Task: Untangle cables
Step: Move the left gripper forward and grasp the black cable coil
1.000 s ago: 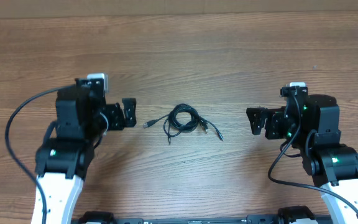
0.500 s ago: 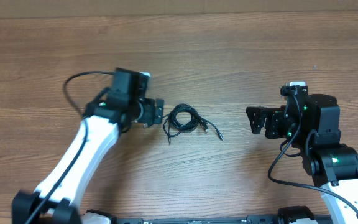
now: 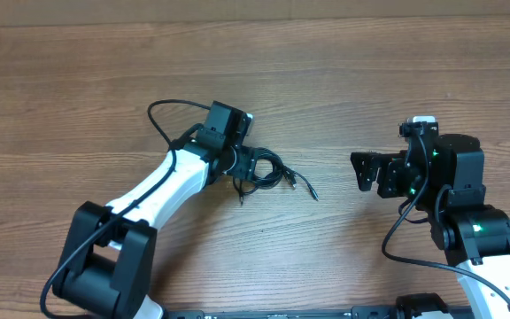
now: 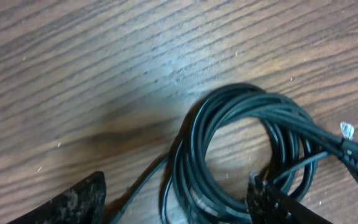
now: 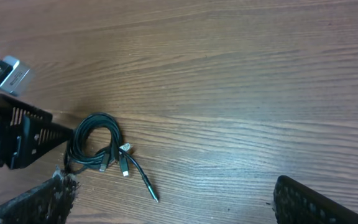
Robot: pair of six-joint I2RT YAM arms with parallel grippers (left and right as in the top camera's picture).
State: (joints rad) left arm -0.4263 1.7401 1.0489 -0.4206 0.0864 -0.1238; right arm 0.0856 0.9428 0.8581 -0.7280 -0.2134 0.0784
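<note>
A: Start at the front edge. What about the right gripper (image 3: 364,172)?
B: It hangs above bare wood on the right side, well apart from the cables (image 3: 274,174); its wrist view shows both fingers (image 5: 33,202) at the bottom corners, spread wide, nothing between them.
A: And the left gripper (image 3: 257,166)?
B: A little further in, near the middle of the table (image 3: 343,80); its arm stretches out from the front left corner. The jaws are closing and straddle part of the coil. From the wrist view one finger (image 4: 73,202) sits left of the loops, the other over their right part; whether either touches a cord I cannot tell.
A: How do the cables lie?
B: Thin black cords wound in one small round coil, flat on the wood; a silvery plug (image 4: 347,130) pokes out on its right side; loose tails trail away, one toward the right gripper, one toward the front edge.
A: And past the coil?
B: The wood runs on to the far edge.
</note>
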